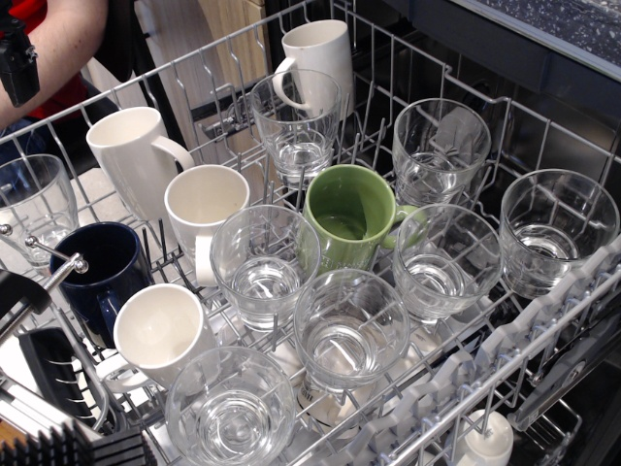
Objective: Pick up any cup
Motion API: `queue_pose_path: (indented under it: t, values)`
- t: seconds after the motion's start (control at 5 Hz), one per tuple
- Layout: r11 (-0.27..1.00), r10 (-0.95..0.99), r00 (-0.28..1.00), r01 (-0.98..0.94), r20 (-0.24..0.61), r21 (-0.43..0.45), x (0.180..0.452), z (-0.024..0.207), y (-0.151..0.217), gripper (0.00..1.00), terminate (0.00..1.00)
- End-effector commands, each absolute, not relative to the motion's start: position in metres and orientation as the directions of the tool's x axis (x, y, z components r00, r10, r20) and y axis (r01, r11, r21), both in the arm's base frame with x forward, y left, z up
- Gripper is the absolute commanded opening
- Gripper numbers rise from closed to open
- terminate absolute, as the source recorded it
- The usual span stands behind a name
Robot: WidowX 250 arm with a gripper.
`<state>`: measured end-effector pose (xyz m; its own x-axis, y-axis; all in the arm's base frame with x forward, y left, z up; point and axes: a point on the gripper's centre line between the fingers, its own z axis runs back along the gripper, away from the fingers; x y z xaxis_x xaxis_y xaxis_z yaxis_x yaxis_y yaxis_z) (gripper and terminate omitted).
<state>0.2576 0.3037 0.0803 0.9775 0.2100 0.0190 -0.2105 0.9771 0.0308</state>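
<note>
Several clear glass cups stand upright in a wire dishwasher rack (543,320). One cup (231,408) is at the front, one (349,328) at the middle front, one (262,264) just behind it. Others stand at the back (296,121), back right (441,148), right (556,231), middle right (446,262) and far left (34,202). My gripper (39,335) shows only in part at the upper left edge. Its black fingers (55,371) stand apart with nothing between them. It is left of the rack's front cups and touches none.
Three white mugs (136,155) (201,206) (160,335) and a dark navy mug (107,272) stand at the left. A white mug (320,53) is at the back and a green mug (347,218) in the middle. A person's arm (49,44) is at the top left.
</note>
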Motion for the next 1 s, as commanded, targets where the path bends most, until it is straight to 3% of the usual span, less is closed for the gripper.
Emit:
queue_pose_path:
  t: [0.0, 0.2, 0.8]
  values:
    - [0.977, 0.21, 0.978, -0.211, 0.019, 0.031, 0.258, 0.08, 0.304, 1.0, 0.0]
    - [0.971, 0.23, 0.967, -0.236, 0.112, 0.047, 0.253, 0.051, 0.312, 1.0, 0.0]
    - [0.967, 0.201, 0.955, -0.229, 0.219, 0.11, 0.242, -0.006, 0.33, 1.0, 0.0]
